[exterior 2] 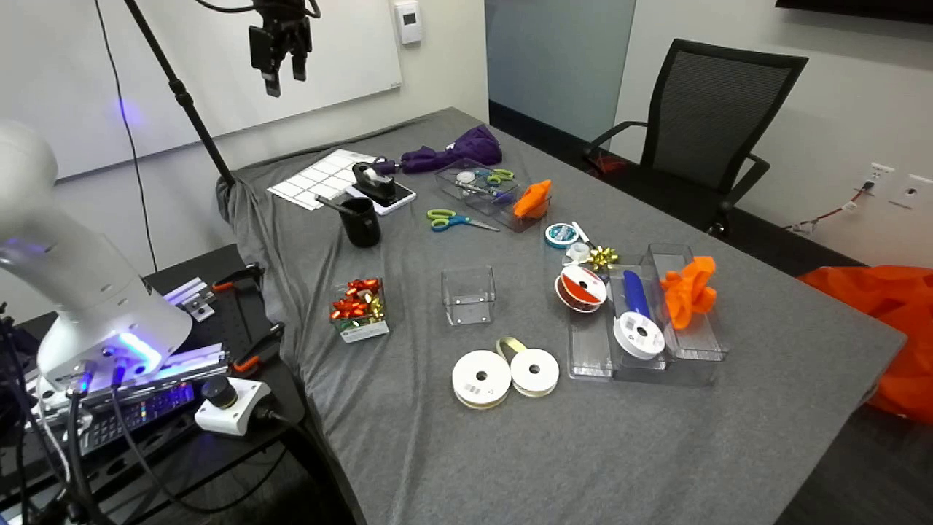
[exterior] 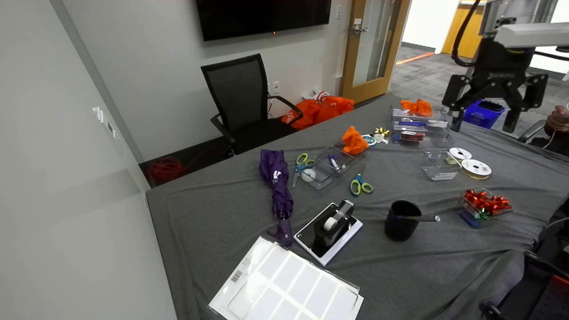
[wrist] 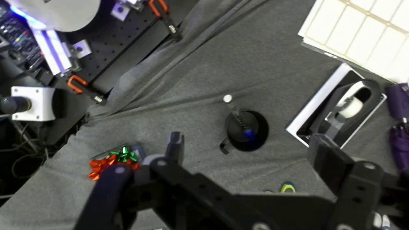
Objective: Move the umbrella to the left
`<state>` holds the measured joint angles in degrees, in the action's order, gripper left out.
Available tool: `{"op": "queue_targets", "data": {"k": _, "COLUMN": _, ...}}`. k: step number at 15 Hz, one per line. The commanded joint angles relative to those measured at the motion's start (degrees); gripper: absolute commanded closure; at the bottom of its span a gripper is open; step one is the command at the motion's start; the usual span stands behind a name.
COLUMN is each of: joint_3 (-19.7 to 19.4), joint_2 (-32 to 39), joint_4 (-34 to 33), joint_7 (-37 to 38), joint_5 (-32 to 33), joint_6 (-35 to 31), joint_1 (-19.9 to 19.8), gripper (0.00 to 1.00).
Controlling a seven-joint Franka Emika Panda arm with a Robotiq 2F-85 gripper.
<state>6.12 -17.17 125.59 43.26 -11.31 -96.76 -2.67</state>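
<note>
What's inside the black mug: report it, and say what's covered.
Only a marker shows inside the black mug, blue end down in it, white end jutting past the rim. The strip of mug interior beneath the marker is covered.

On the table point(exterior: 213, 226), tape dispenser point(exterior: 326, 233) between umbrella point(exterior: 280, 191) and mug point(exterior: 400, 229), marker point(wrist: 239, 118) in the mug.

Creased cloth umbrella point(exterior: 280, 189), matt fabric tablecloth point(exterior: 213, 222), glossy foil-like bows point(exterior: 487, 202), clear smooth plastic box point(exterior 2: 469, 293), wood door point(exterior: 370, 90)
</note>
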Motion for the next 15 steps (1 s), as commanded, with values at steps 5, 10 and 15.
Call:
{"op": "queue_targets", "data": {"k": 5, "joint_3": 1.0, "joint_2": 5.9, "joint_4": -1.3, "joint_7": 12.5, "joint_5": -9.6, "joint_6": -18.8, "joint_1": 2.9, "gripper": 0.0}}
{"op": "queue_targets", "data": {"k": 10, "joint_3": 1.0, "joint_2": 11.8, "joint_4": -5.6, "joint_7": 15.3, "joint_5": -8.7, "joint_6": -25.9, "joint_1": 5.1, "gripper": 0.0}}
{"op": "queue_targets", "data": {"k": 15, "joint_3": 0.5, "joint_2": 12.8, "joint_4": -7.1, "joint_7": 11.1, "joint_5": -6.7, "joint_6": -24.5, "joint_1": 6.1, "gripper": 0.0}}
